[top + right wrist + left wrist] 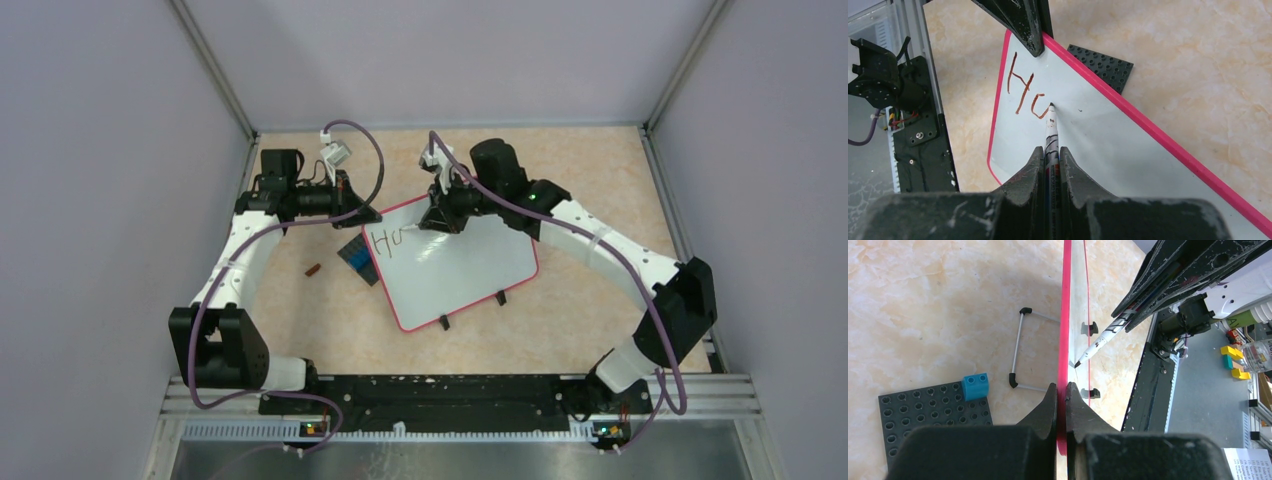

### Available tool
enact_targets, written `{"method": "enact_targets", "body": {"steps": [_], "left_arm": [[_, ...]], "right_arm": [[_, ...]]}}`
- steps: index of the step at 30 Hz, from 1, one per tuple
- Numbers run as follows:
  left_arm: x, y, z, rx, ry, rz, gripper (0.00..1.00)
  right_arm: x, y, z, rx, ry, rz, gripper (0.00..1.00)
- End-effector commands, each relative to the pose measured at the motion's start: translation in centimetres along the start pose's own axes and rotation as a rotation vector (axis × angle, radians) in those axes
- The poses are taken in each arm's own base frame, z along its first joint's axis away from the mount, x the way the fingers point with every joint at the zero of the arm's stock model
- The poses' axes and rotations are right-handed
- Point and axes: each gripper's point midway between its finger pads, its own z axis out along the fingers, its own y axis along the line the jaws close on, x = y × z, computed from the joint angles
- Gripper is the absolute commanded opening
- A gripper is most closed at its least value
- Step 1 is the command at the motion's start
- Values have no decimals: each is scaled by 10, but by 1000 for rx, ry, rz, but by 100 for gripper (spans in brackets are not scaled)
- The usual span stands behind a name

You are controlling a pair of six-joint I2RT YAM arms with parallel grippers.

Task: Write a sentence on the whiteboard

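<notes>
The whiteboard (470, 270) stands tilted at mid-table, with a pink frame and two black feet. My left gripper (352, 207) is shut on its upper left edge. In the left wrist view the pink frame (1066, 315) runs between the closed jaws of the left gripper (1061, 387). My right gripper (1050, 151) is shut on a white marker (1052, 127). The marker's tip touches the board just right of the sentence (1023, 92), which reads "H" and a partly formed "o" in red-brown strokes. From above, the sentence (388, 238) sits at the board's top left, beside the right gripper (435, 222).
A dark studded baseplate (923, 415) with a blue brick (975, 386) lies behind the board's left side. A wire stand (1019, 347) props the board's back. A small brown piece (313, 269) lies to the left. A black rail (440, 395) runs along the near edge.
</notes>
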Motion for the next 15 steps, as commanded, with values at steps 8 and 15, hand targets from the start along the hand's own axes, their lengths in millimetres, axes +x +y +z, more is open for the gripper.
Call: {"method": "enact_targets", "body": {"steps": [8, 15], "left_arm": [[4, -4, 2, 0, 9, 16, 0], [4, -4, 1, -4, 9, 18, 0]], "right_arm": [[-26, 0, 6, -3, -57, -49, 0], [-30, 5, 11, -15, -61, -56, 0]]}}
